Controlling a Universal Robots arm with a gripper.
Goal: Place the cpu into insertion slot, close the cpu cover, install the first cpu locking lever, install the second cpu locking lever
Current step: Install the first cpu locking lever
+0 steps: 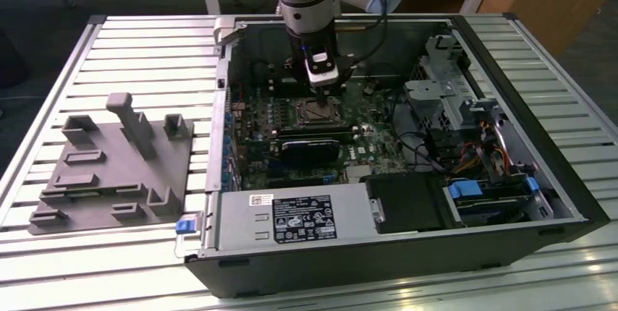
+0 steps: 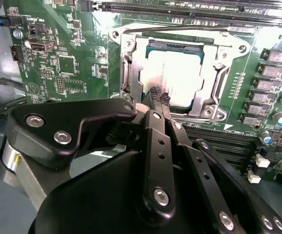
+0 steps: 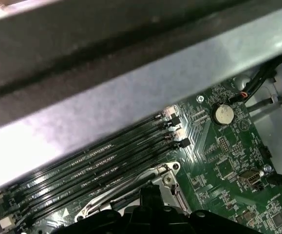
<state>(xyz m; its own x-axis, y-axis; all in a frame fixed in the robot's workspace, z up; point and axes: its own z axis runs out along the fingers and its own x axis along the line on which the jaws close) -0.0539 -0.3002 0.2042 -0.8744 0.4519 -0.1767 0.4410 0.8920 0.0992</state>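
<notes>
1. CPU (image 2: 177, 78): seated in the slot (image 2: 131, 73) in the second wrist view, pale face showing through the cover's window.
2. Cover (image 2: 206, 73): I read it as down flat over the CPU, grey frame all round the chip.
3. Lever (image 2: 179, 32): a thin metal rod runs along the far edge of the frame. I can't tell whether it's latched.
4. Pincer (image 2: 159, 96): fingertips pinched close together, narrow, nothing held as far as I see. Tips sit at the near edge of the socket frame, over the chip's corner; contact I can't confirm.
5. Exterior view: arm comes straight down into the open PC case (image 1: 540, 152), pincer (image 1: 323, 98) right above the slot (image 1: 318, 112) on the motherboard (image 1: 372, 145).
6. First wrist view: memory slots (image 3: 97, 165) run beside the socket frame corner (image 3: 167, 178); coin battery (image 3: 223, 114) further out on the board.
7. Counter (image 1: 145, 43): slatted metal; a grey fixture block (image 1: 111, 170) sits on it at the exterior view's left of the case.
</notes>
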